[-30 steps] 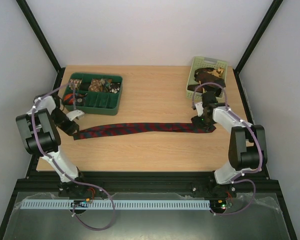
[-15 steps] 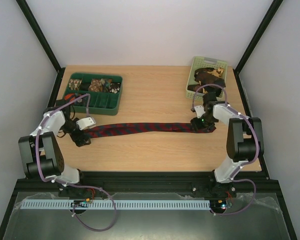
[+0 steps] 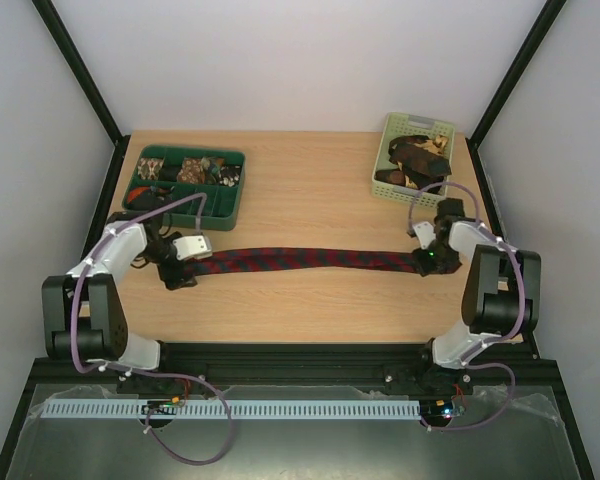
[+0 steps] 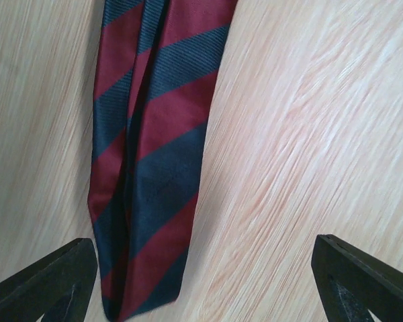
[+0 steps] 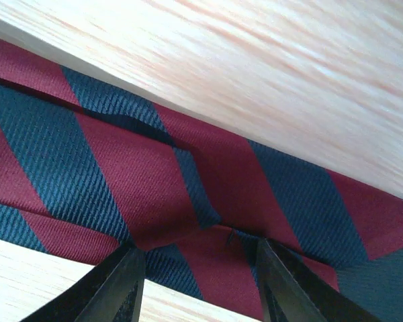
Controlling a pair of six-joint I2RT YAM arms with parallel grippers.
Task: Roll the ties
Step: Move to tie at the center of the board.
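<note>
A dark red tie with navy diagonal stripes lies stretched left to right across the wooden table. My left gripper sits at its narrow left end. In the left wrist view that gripper is open wide, and the tie's end lies flat on the wood close to the left finger, held by neither. My right gripper is at the wide right end. In the right wrist view its fingers stand apart over the tie.
A dark green divided tray with rolled ties stands at the back left, just behind the left arm. A pale green basket holding dark ties stands at the back right. Black frame posts rise at both back corners.
The left gripper has let go of the tie's narrow end and opened. The right gripper has moved right and nearer, and the whole tie has shifted right.
</note>
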